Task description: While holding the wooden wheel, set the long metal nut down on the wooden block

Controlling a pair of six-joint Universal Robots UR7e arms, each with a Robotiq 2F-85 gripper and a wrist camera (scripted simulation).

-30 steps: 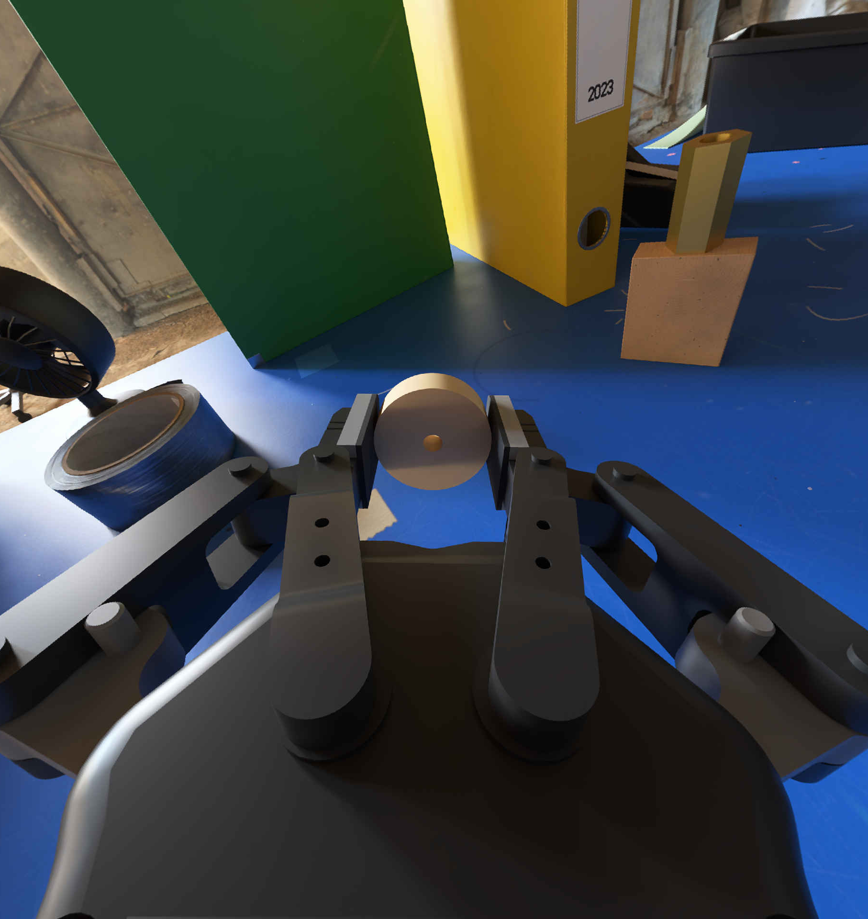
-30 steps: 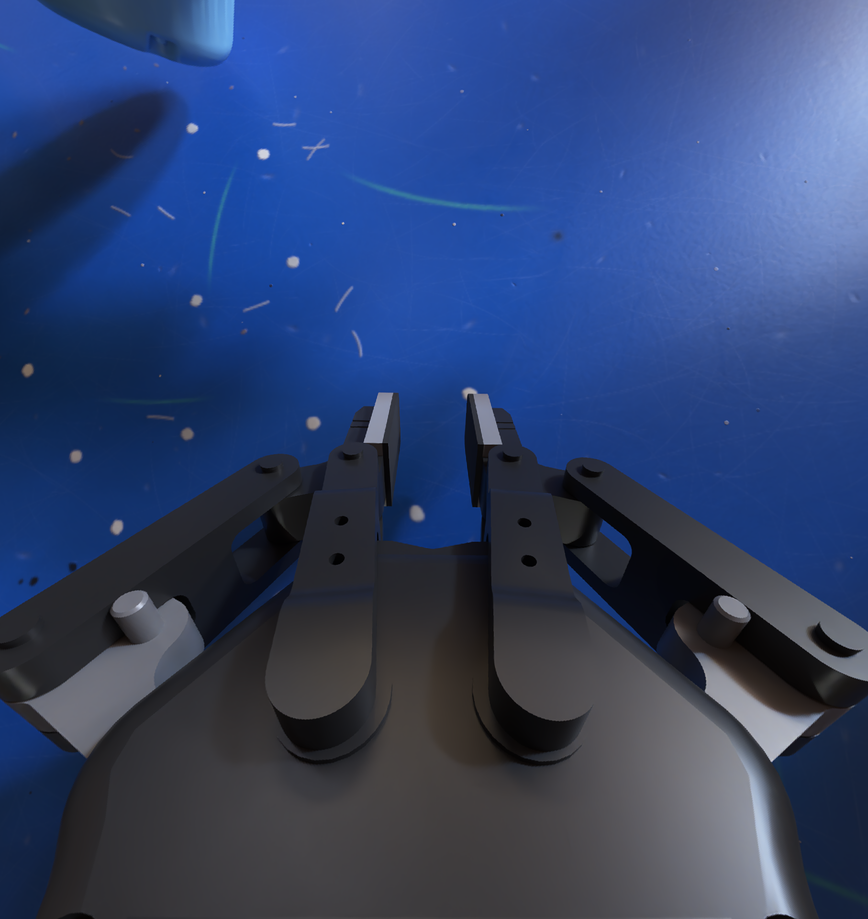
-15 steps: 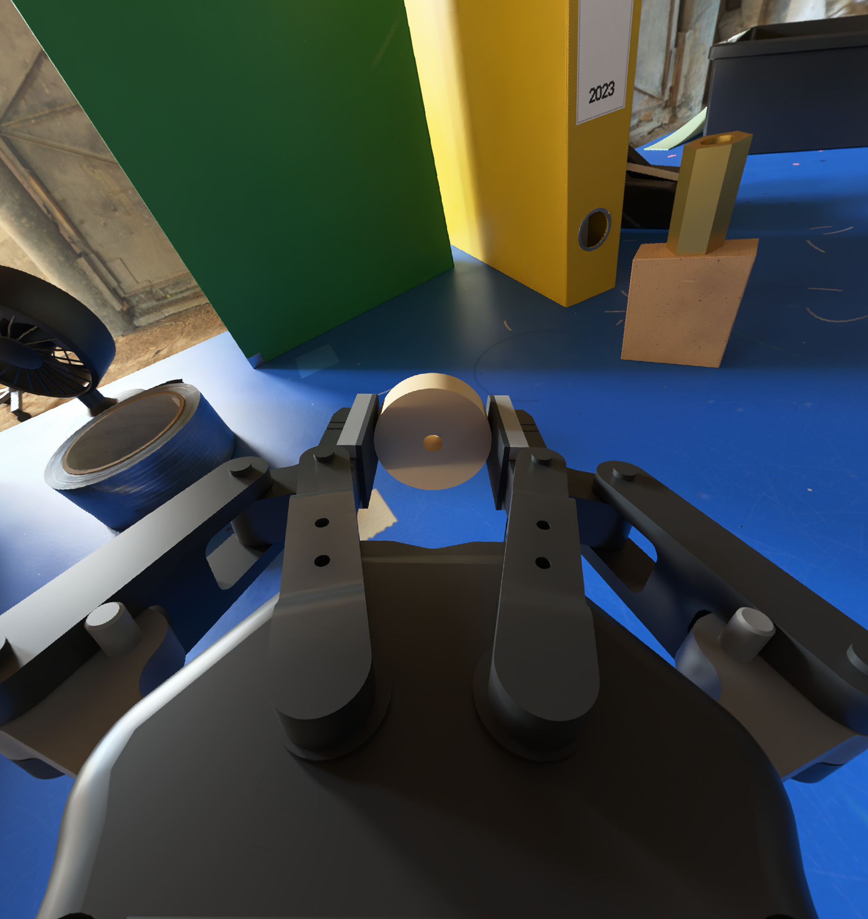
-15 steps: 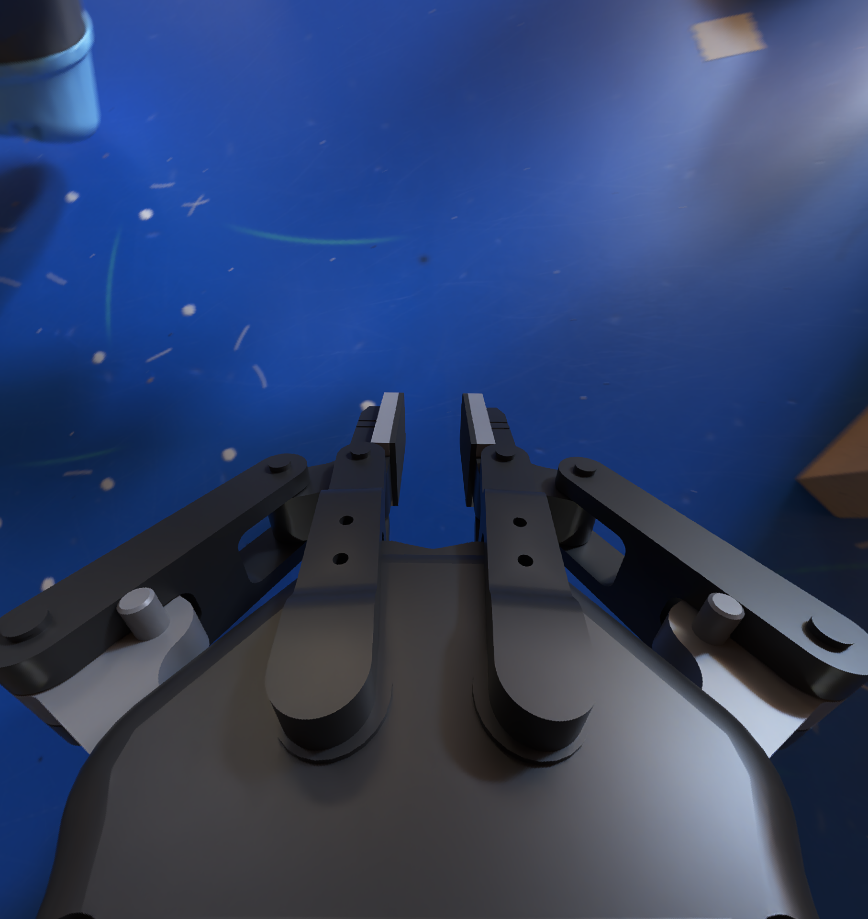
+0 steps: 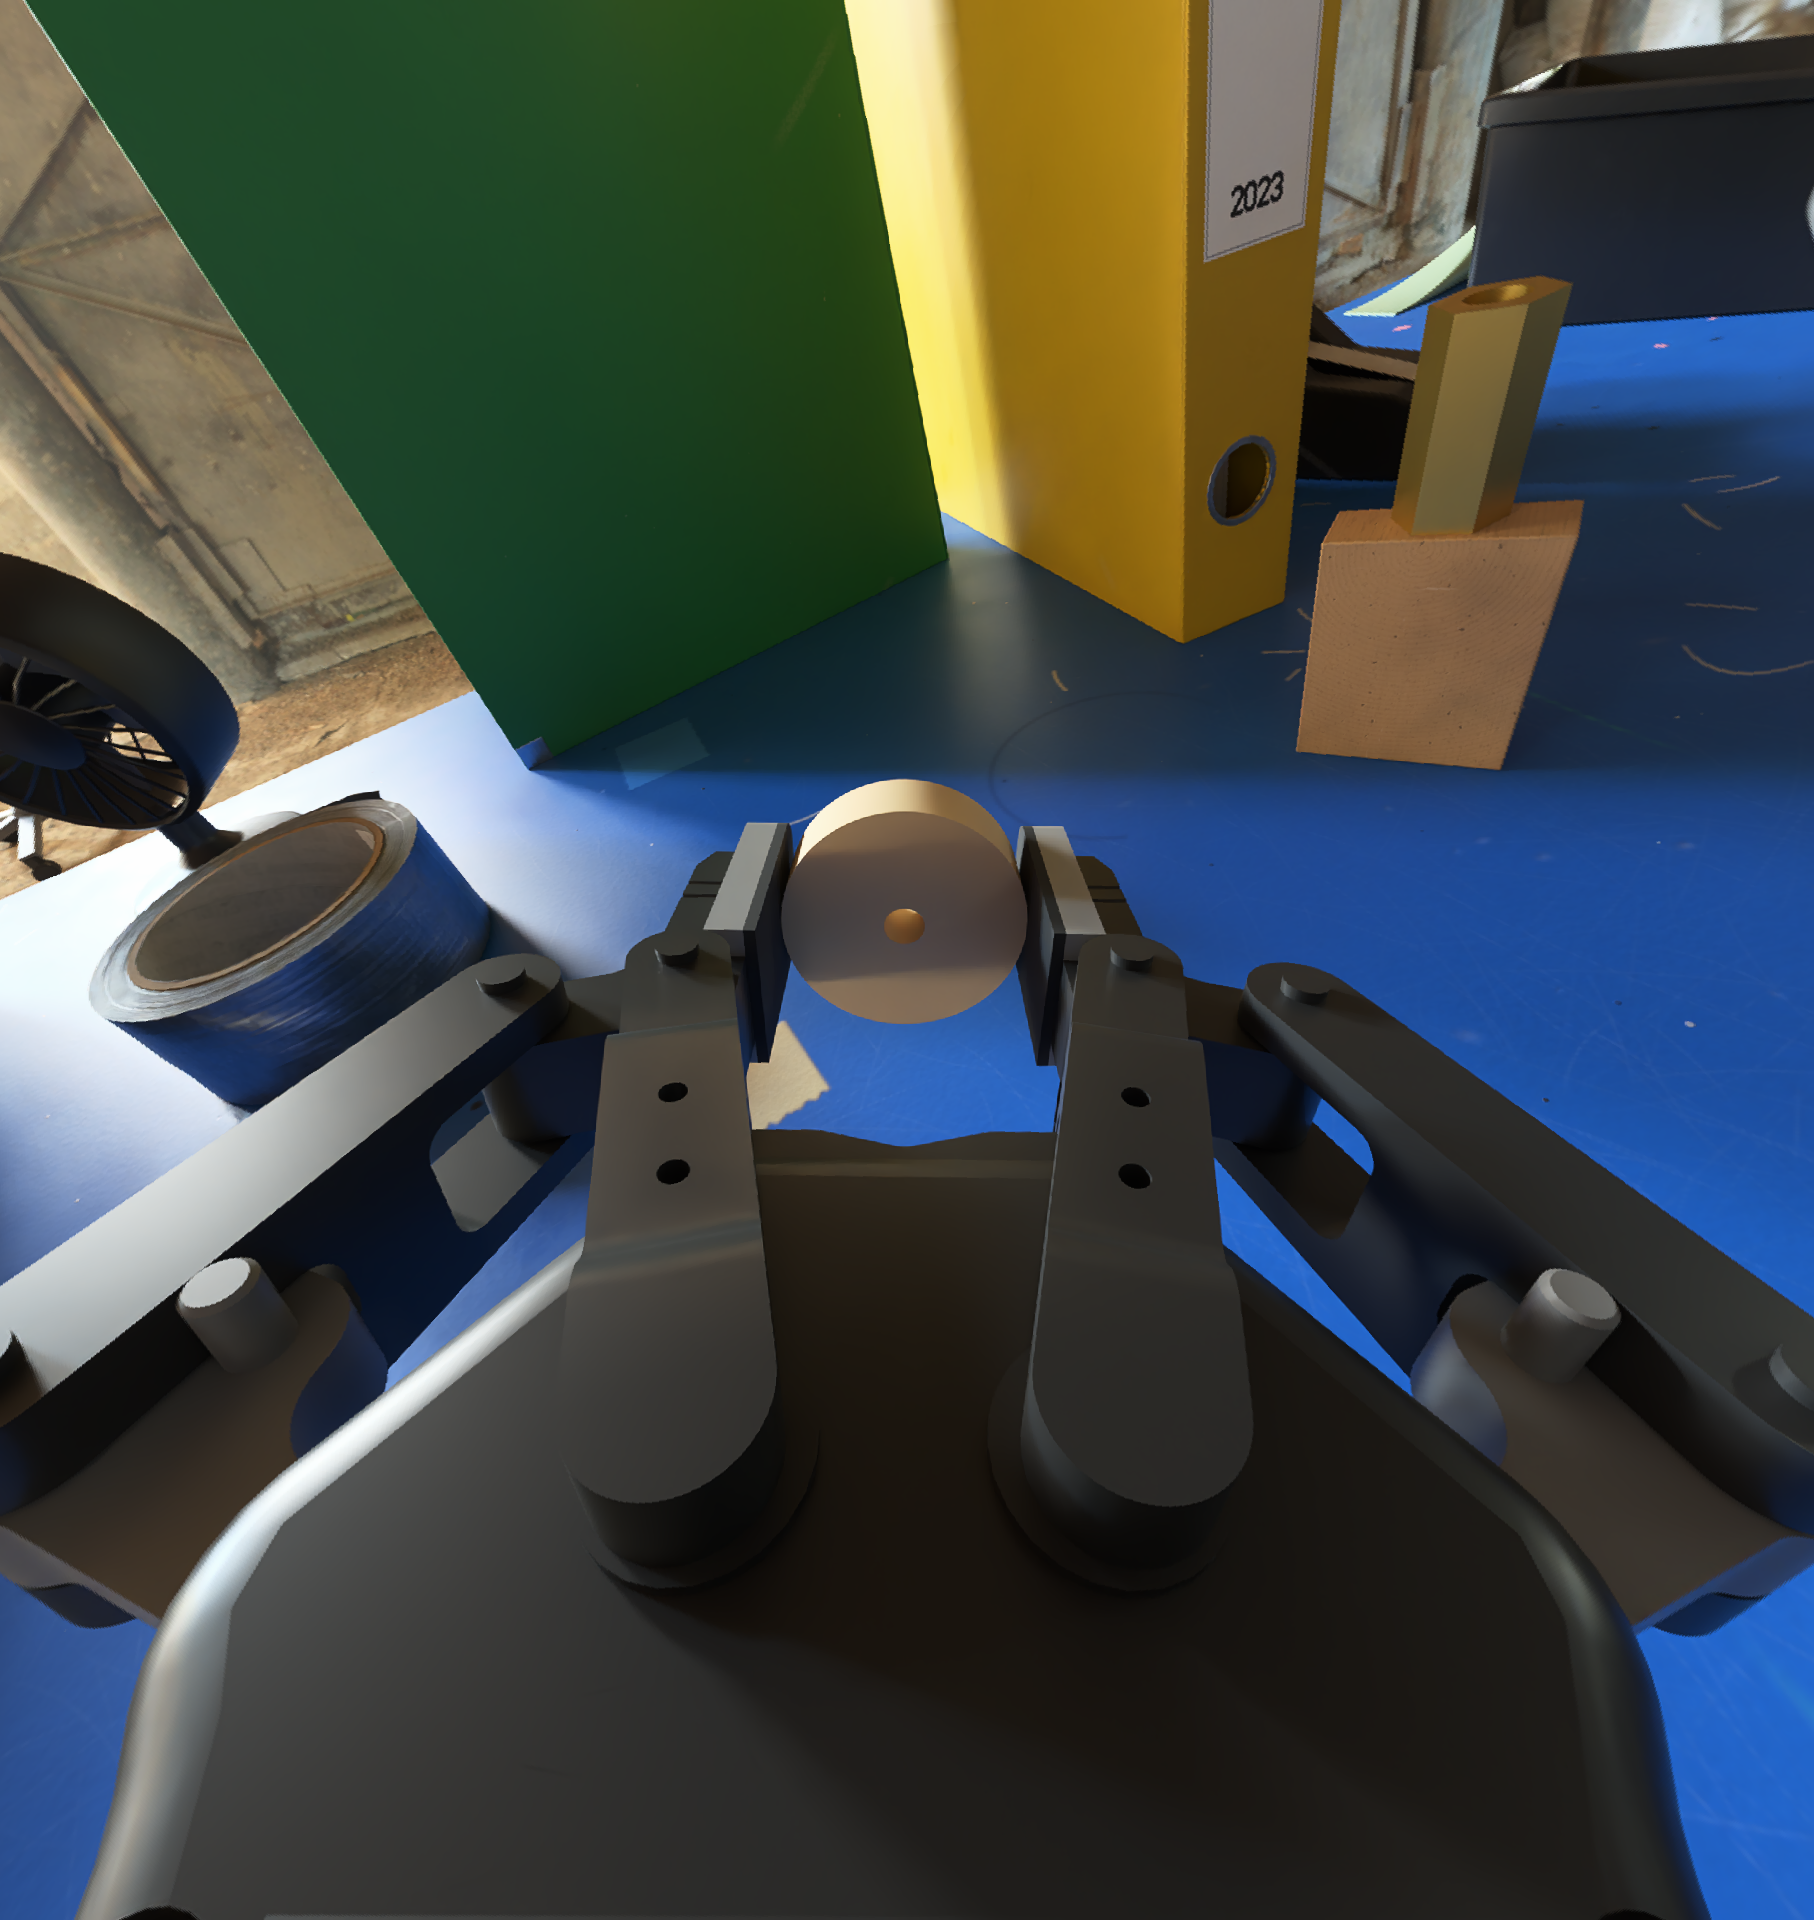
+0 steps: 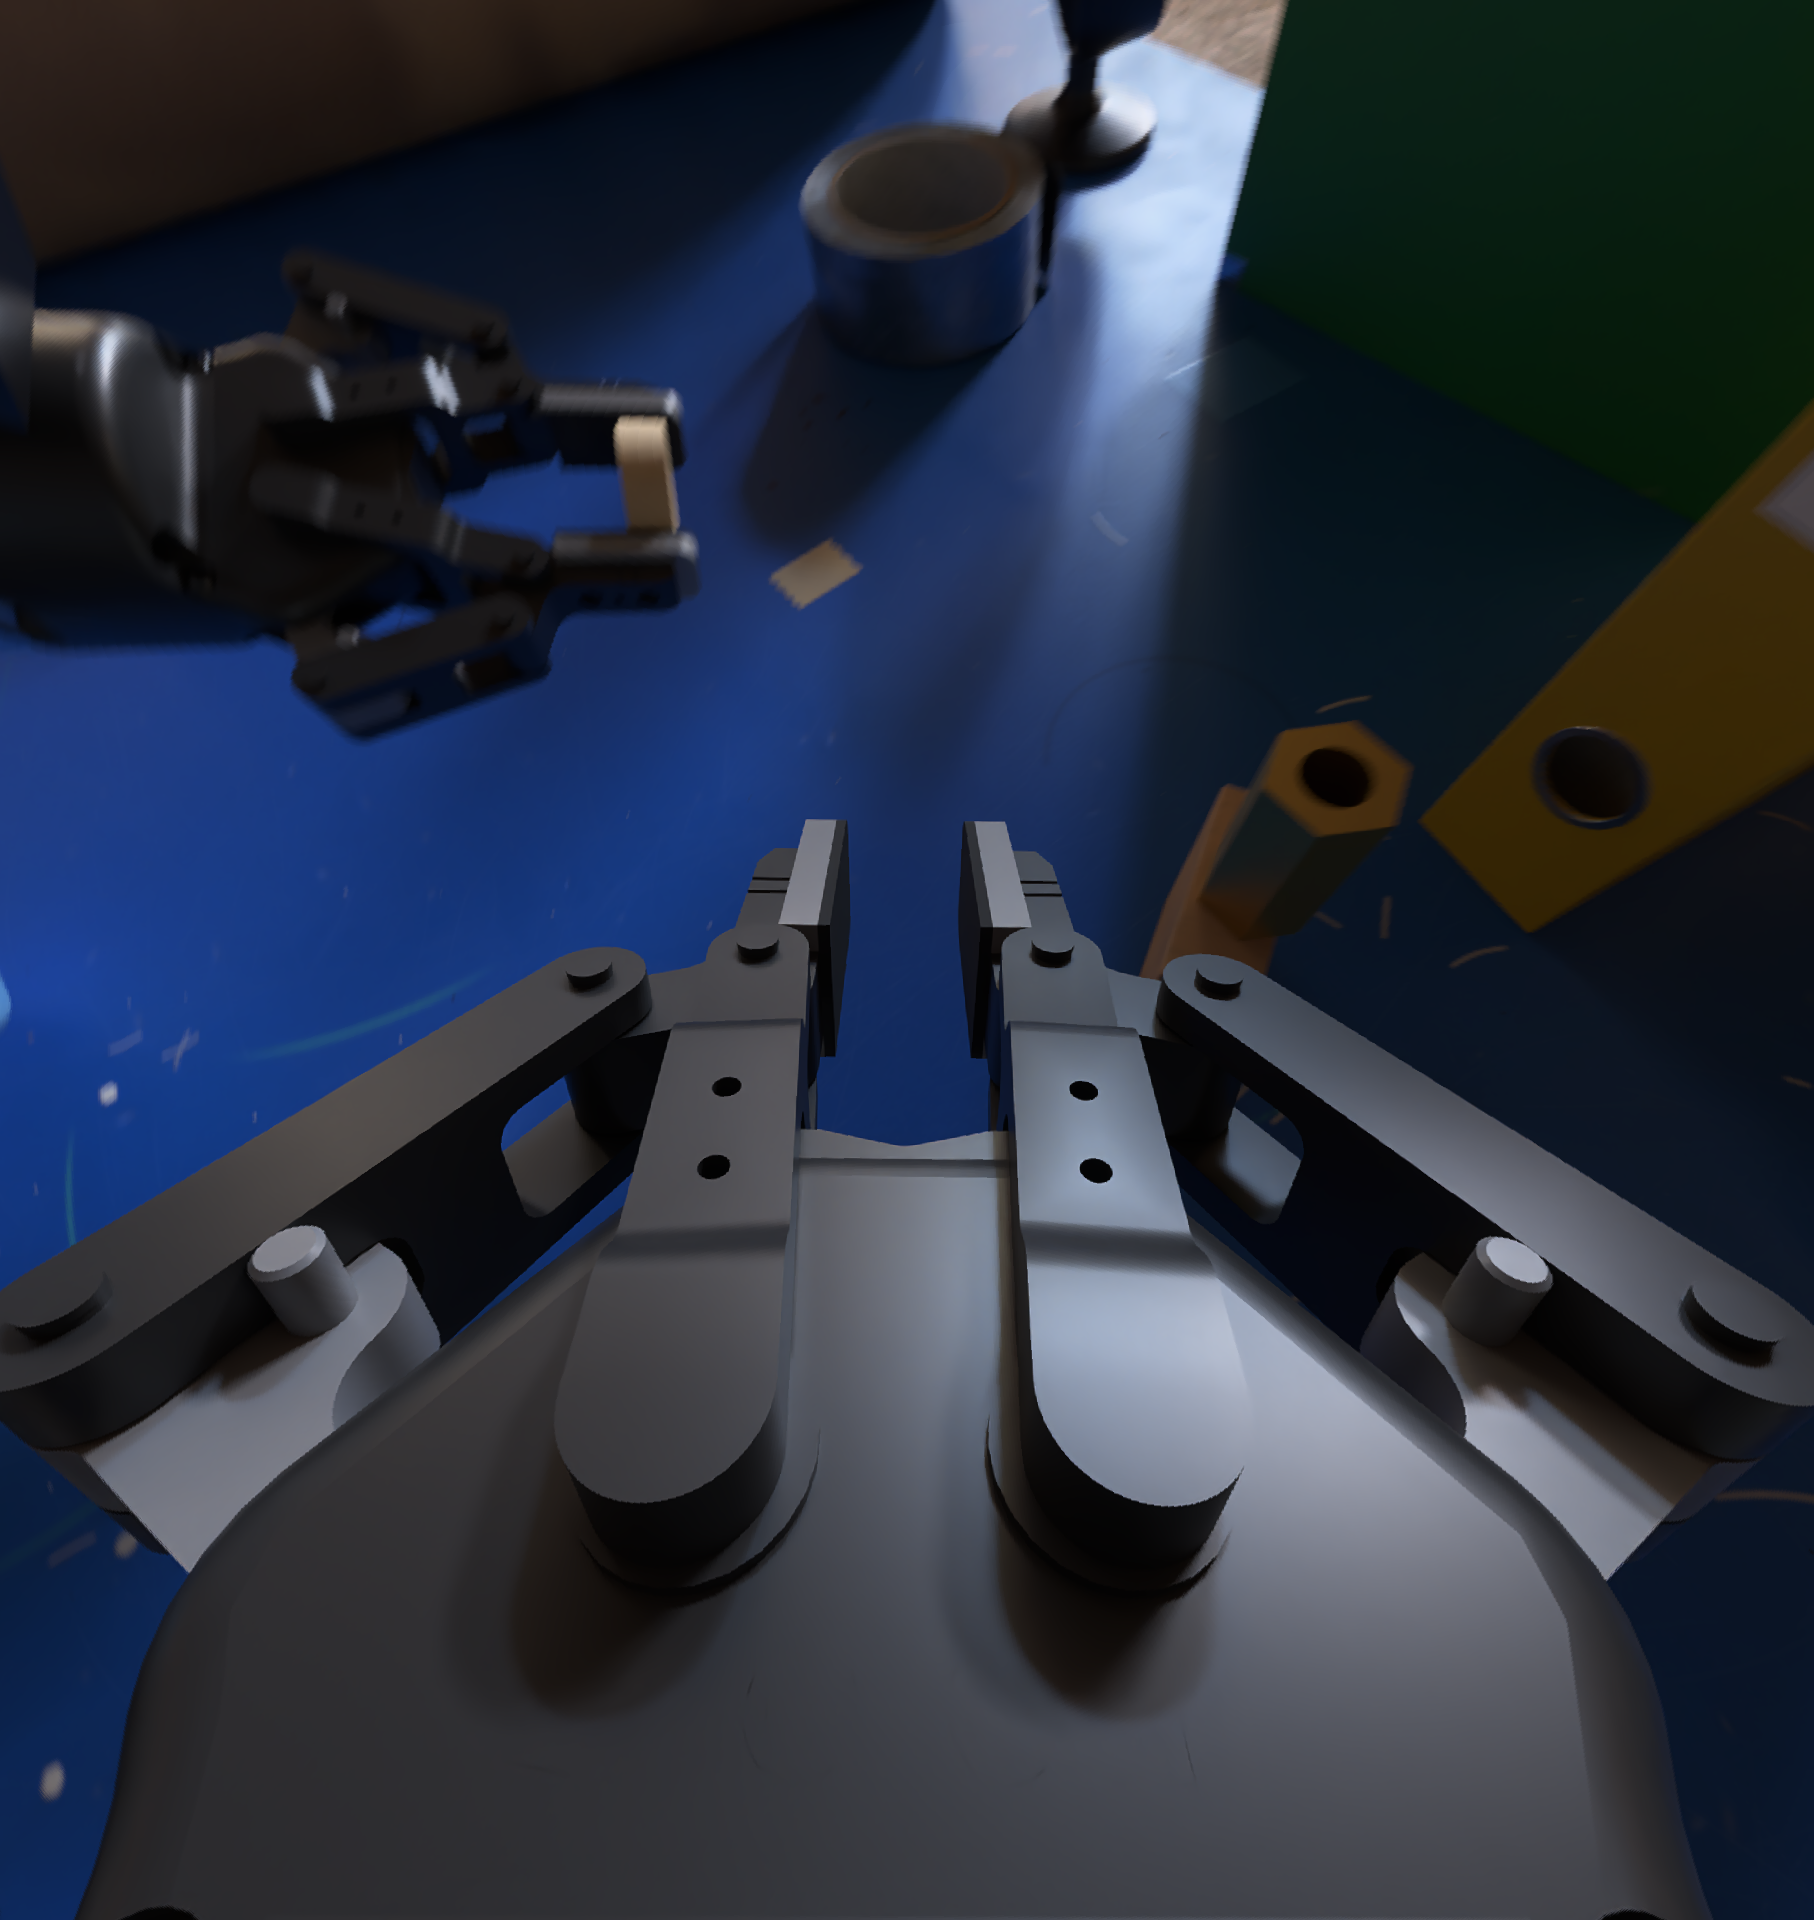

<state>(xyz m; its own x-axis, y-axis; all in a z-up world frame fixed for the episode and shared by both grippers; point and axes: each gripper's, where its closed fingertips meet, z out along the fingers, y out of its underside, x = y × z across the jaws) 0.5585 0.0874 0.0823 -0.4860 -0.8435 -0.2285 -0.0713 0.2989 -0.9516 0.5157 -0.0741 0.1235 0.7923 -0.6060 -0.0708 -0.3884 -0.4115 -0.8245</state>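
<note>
I am keeping my left hand (image 5: 903, 914) clamped on the wooden wheel (image 5: 901, 902), pads pressing its rim from both sides, bored face turned back at my camera, clear of the desk (image 5: 1505, 1039). Nothing about that grip is shifting between the earlier pictures and this one.

My right hand (image 6: 903, 883) is the one changing. Its fingers are standing slightly parted with nothing between them, as they were a second ago, but the view is swinging: before, I was looking almost straight down at bare desk, and now I am looking across it at my other hand (image 6: 643, 488) far ahead to the left.

Just ahead and right of the right fingertips, the long metal nut (image 6: 1298, 831) is standing upright on the wooden block (image 6: 1204, 894), hex bore facing up. From the left hand it is sitting ahead and well to the right, near the yellow binder (image 5: 1121, 312), with the green board (image 5: 529, 343) to the left and a roll of blue tape (image 5: 290, 935) beside my left linkage.

I am judging the placement done and the right hand as coming in toward the nut and block; what remains is holding the wheel.
</note>
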